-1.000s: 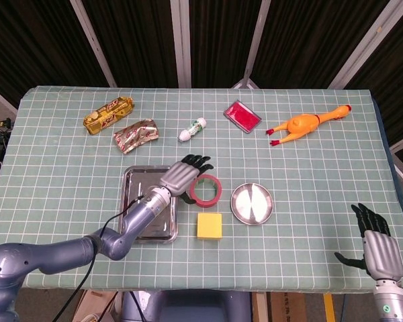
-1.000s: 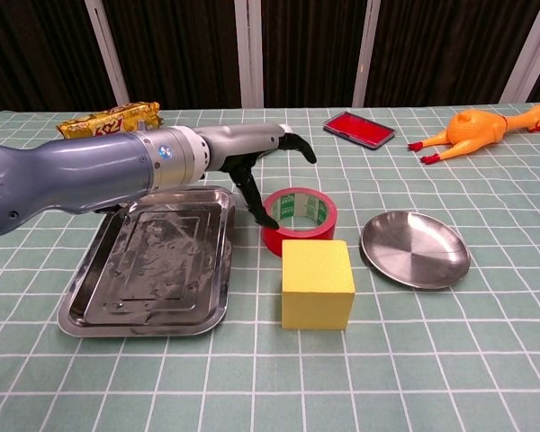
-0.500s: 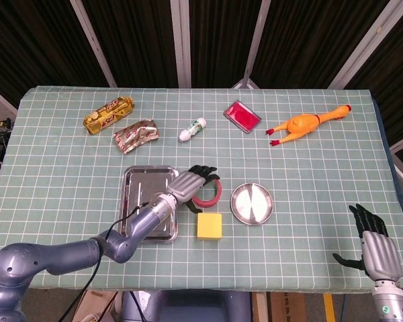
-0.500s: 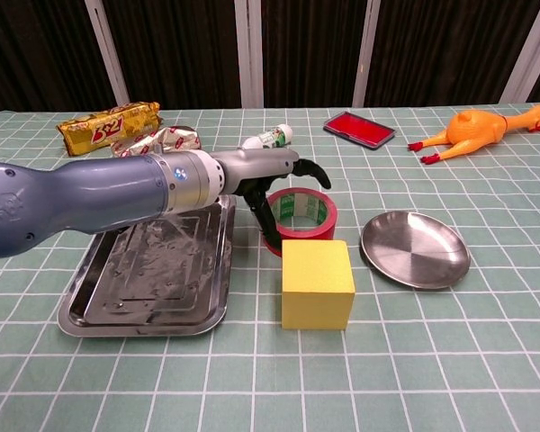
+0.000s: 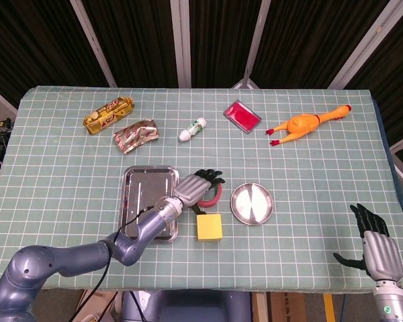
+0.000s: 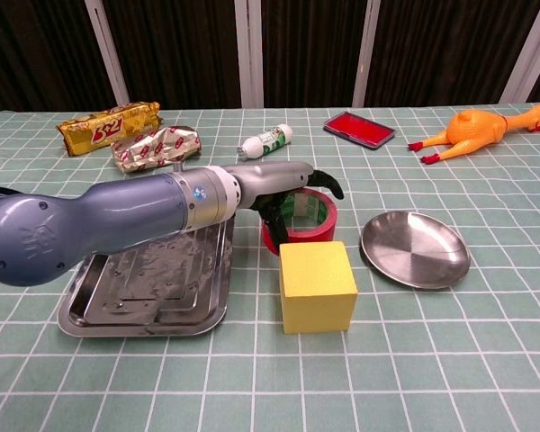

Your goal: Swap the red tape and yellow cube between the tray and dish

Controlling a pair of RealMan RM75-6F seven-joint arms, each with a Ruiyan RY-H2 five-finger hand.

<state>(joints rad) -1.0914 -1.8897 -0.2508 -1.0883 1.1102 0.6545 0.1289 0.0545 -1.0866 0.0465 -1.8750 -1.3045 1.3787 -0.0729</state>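
Nearest me in the head view, my right robot hand (image 5: 375, 236) hangs off the table's near edge at about 4 o'clock, released, fingers apart and holding nothing. On the green checked table (image 5: 322, 161) the yellow cube (image 6: 317, 284) sits closest, near the centre, outside both containers. At its 9 o'clock lies the steel tray (image 6: 148, 274), with nothing in it, and my left forearm crosses above the tray's near right part. At the cube's 2 o'clock is the round dish (image 6: 415, 248), also bare. Just behind the cube, at its 12 o'clock, the red tape (image 6: 319, 216) lies flat on the table, between tray and dish. My left robot hand (image 6: 292, 183) is draped over the tape with fingers curled down around the roll; I cannot tell whether it actually grips. Farther back I see a small white bottle (image 6: 264, 140), two snack packets (image 6: 108, 125) at 10 o'clock, a red case (image 6: 359, 129) at 1 o'clock and a rubber chicken (image 6: 479, 129) at 2 o'clock.
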